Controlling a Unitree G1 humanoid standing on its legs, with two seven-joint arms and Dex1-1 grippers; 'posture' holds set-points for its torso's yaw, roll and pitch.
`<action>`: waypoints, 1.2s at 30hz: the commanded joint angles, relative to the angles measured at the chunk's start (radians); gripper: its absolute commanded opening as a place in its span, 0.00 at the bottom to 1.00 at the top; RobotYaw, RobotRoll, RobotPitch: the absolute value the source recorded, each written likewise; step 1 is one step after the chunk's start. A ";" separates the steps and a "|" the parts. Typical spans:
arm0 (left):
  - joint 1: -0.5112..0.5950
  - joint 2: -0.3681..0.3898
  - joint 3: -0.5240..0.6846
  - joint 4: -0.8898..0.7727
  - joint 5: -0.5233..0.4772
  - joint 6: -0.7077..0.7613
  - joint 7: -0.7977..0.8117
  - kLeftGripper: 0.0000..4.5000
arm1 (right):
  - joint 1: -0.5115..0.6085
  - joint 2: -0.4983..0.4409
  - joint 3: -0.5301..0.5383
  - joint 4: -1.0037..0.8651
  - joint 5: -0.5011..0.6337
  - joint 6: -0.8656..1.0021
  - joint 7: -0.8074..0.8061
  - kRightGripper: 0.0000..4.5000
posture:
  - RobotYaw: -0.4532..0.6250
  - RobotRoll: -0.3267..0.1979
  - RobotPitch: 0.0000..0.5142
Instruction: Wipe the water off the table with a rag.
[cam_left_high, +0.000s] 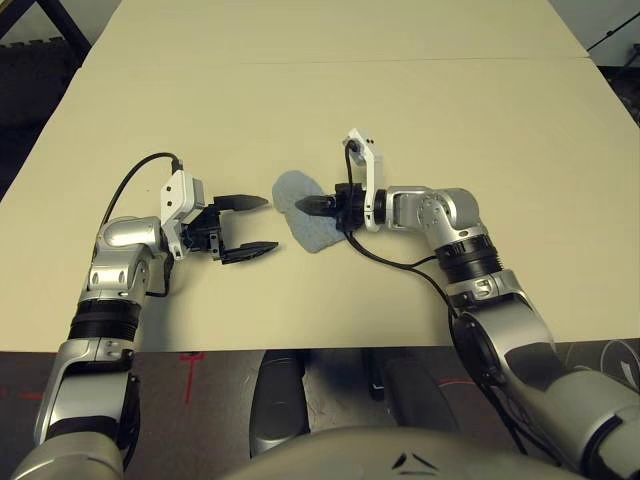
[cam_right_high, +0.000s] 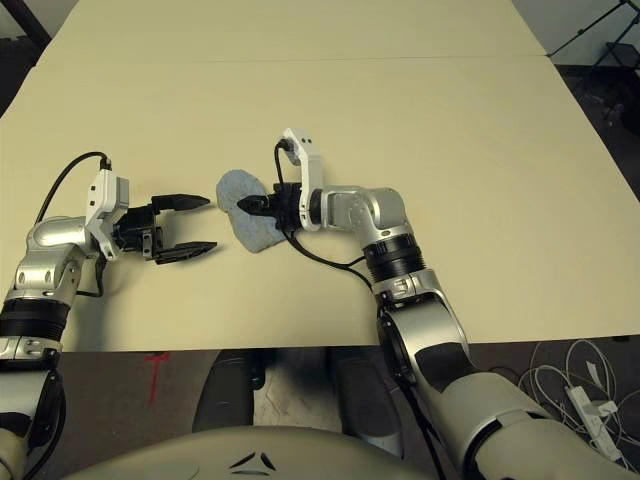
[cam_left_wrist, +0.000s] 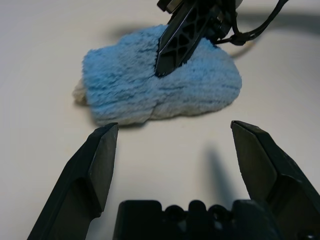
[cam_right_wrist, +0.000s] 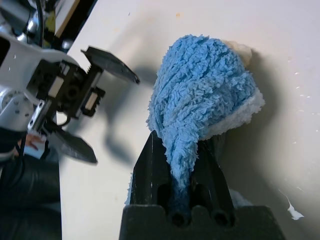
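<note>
Pinching fold of rag (cam_left_high: 303, 215), right end effector (cam_left_high: 318, 206) presses it flat on surface (cam_left_high: 420, 110) near centre. Left end effector (cam_left_high: 248, 227) open, empty, just beside. Good wiping: keep cloth low, even pressure, sweep slowly across wet patches.

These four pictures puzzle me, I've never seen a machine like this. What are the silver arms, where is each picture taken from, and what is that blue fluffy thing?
It is a humanoid robot seated at a pale table. Two pictures come from a pair of cameras in its head, looking down over its own silver forearms. The other two come from cameras on its wrists, looking along each claw. The left gripper hangs open just above the table, facing the rag, a blue fuzzy cloth lying on the tabletop. The right gripper has its two black fingers pinched shut on a fold of that rag, as its wrist view shows closely. A few tiny pale specks lie on the table near the cloth in that view.
</note>
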 joint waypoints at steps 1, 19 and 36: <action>-0.011 -0.008 -0.012 0.031 0.020 -0.009 -0.004 1.00 | 0.063 -0.082 -0.008 -0.022 0.002 0.061 0.001 0.02 | 0.57 0.62 0.40; -0.057 -0.030 -0.020 0.103 0.037 -0.047 -0.021 1.00 | 0.144 -0.505 -0.185 -0.122 0.100 0.124 0.044 0.02 | 0.53 0.62 0.39; -0.093 -0.045 -0.029 0.153 0.046 -0.071 -0.037 1.00 | 0.008 -0.739 -0.337 0.147 0.075 -0.002 0.089 0.02 | 0.50 0.62 0.37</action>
